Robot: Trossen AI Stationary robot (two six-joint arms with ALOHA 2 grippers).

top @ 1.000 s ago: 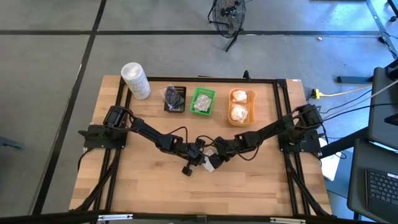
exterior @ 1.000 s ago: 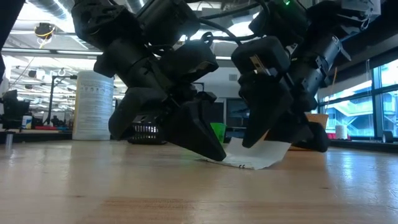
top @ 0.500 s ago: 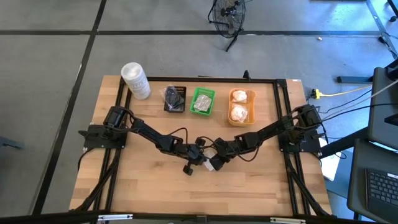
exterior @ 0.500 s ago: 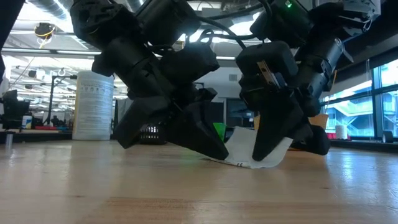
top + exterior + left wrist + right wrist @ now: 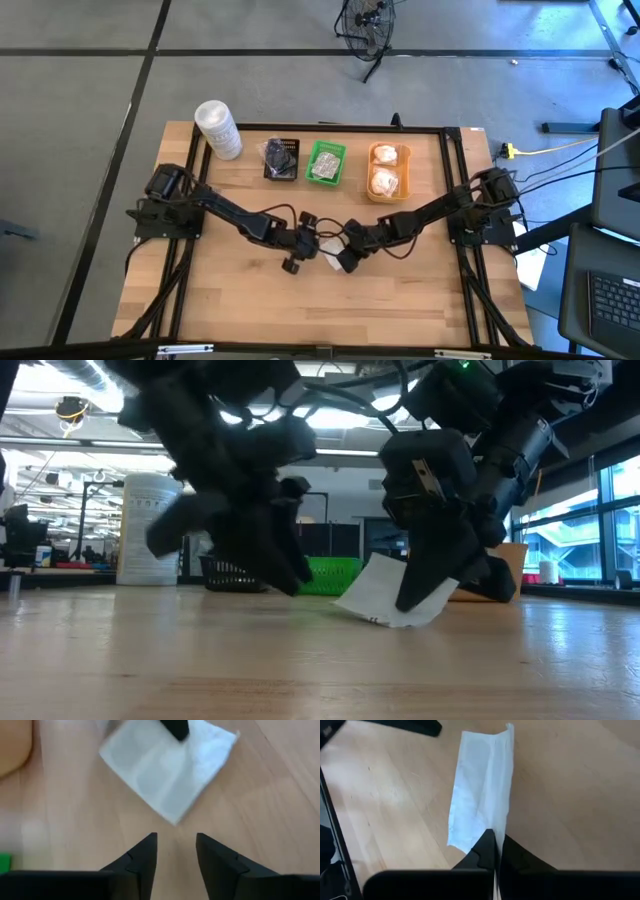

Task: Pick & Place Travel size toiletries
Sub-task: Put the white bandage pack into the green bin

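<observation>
A flat white square sachet, one of the travel size toiletries, stands tilted at the middle of the table, with my right gripper shut on it. Its lower edge is at the table top. My left gripper hangs open a little to the sachet's left, clear of it; the sachet lies ahead of its fingers. In the high view the sachet shows between the two grippers. More toiletries lie in the trays at the far edge. My right gripper pinches the sachet's edge between its two fingers. The fingers slant down from the table's right side. The sachet is tipped up on its lower edge and bends along a crease ahead of the fingers.
At the far edge stand a white tub, a black tray, a green tray and an orange tray with wrapped bundles. Bare wood lies toward the near edge. A black frame borders the table.
My left gripper has let go of the sachet's left edge and has drawn back, up and toward the table's left. My right gripper has shut on the sachet's right side. The sachet has tipped up from nearly flat to steeply tilted.
</observation>
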